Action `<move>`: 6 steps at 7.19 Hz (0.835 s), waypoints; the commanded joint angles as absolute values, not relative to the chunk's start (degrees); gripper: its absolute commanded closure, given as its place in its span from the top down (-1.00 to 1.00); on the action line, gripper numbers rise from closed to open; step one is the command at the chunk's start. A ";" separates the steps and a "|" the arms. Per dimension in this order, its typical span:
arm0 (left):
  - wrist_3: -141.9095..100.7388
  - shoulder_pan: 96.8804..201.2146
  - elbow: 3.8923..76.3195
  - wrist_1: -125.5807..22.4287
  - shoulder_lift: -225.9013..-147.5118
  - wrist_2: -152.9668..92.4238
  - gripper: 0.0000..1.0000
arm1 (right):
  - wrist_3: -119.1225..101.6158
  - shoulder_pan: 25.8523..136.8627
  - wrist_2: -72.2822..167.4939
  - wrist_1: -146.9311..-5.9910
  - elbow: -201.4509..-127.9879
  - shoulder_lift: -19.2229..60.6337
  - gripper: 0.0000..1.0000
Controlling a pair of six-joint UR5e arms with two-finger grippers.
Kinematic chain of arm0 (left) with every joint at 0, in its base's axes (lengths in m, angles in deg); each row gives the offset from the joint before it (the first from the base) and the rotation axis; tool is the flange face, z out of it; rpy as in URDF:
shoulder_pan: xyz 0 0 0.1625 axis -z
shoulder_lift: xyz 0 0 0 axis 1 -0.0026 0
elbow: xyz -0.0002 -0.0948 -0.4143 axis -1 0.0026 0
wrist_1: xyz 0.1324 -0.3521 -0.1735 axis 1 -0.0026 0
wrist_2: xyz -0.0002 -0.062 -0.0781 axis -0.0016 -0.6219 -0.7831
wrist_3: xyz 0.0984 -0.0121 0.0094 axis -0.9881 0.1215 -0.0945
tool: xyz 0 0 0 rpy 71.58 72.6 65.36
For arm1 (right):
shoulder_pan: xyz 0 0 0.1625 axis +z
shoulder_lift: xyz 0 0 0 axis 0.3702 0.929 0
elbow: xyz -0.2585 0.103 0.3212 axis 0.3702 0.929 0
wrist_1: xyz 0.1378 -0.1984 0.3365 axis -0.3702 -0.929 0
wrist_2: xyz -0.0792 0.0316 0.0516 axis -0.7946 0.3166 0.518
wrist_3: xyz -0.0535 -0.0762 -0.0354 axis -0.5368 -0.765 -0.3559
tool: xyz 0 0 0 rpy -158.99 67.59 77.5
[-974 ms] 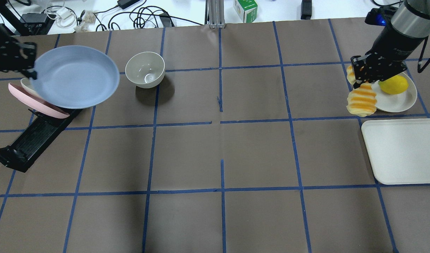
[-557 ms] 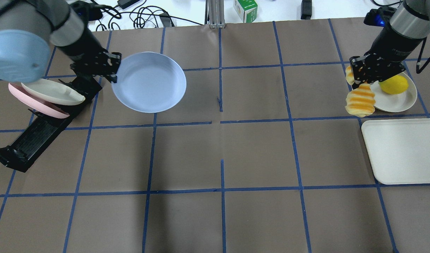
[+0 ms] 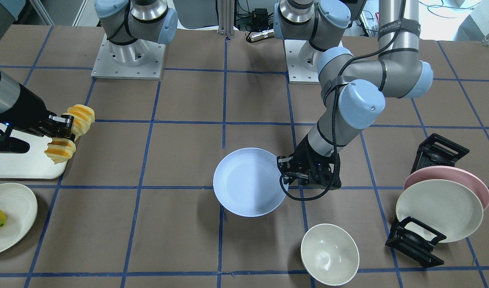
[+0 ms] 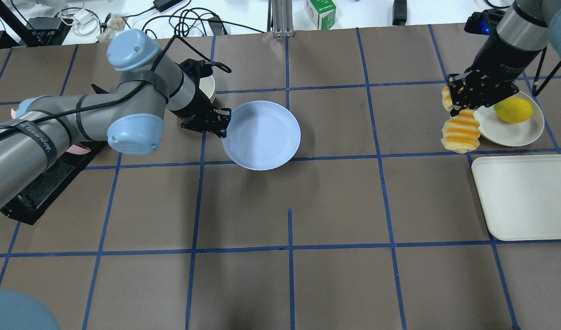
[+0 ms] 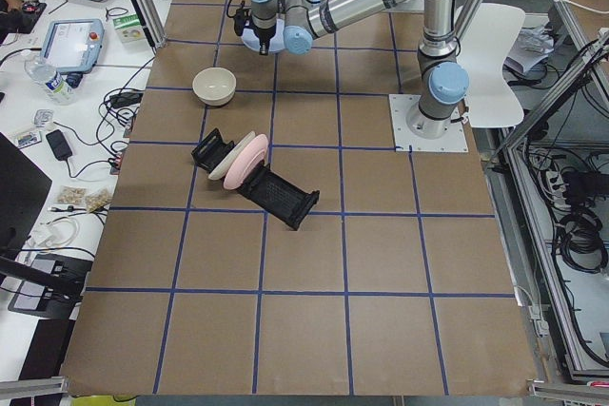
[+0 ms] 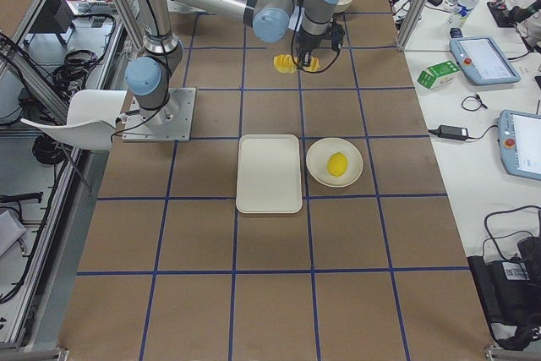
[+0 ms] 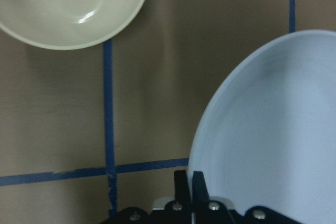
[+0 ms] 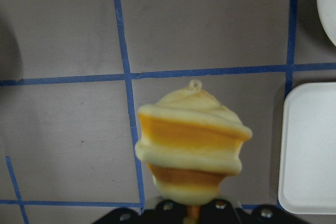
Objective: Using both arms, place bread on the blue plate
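Observation:
The blue plate (image 4: 262, 135) hangs level near the table's middle, its rim pinched by my left gripper (image 4: 221, 124), which is shut on it. It also shows in the front view (image 3: 248, 182) and the left wrist view (image 7: 273, 140). The bread (image 4: 460, 130), a ridged yellow-orange loaf, is held above the table at the right by my right gripper (image 4: 463, 106), shut around its middle. In the front view the bread (image 3: 70, 132) sticks out on both sides of the right gripper (image 3: 64, 130). The right wrist view shows the bread (image 8: 191, 148) end-on.
A cream bowl (image 3: 329, 254) sits beside the left arm. A black rack (image 3: 420, 236) holds a pink plate (image 3: 468, 180) and a cream plate (image 3: 440, 210). A cream plate (image 4: 519, 128) with a yellow fruit (image 4: 514, 110) and a white tray (image 4: 528, 197) lie at the right.
My left gripper has carried the blue plate from the rack at the left toward the table's middle. The right gripper with the bread has shifted slightly left.

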State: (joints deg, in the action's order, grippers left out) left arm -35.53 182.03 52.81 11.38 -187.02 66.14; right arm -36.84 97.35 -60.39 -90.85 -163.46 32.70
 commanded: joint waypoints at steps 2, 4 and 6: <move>-35.23 184.76 52.85 14.95 -192.41 65.62 -1.00 | -35.28 100.46 -55.79 -92.26 -164.79 31.50 -1.00; -35.66 186.79 52.50 15.40 -194.00 66.23 -0.61 | -26.39 105.01 -54.00 -97.50 -167.34 31.15 -1.00; -36.10 186.80 51.54 15.48 -192.88 69.28 0.99 | -19.65 113.10 -53.99 -105.65 -168.14 28.17 -1.00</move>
State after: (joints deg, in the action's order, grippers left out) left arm -35.75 186.69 52.23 15.42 -193.61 67.13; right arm -24.05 108.57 -54.39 -99.60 -167.61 30.17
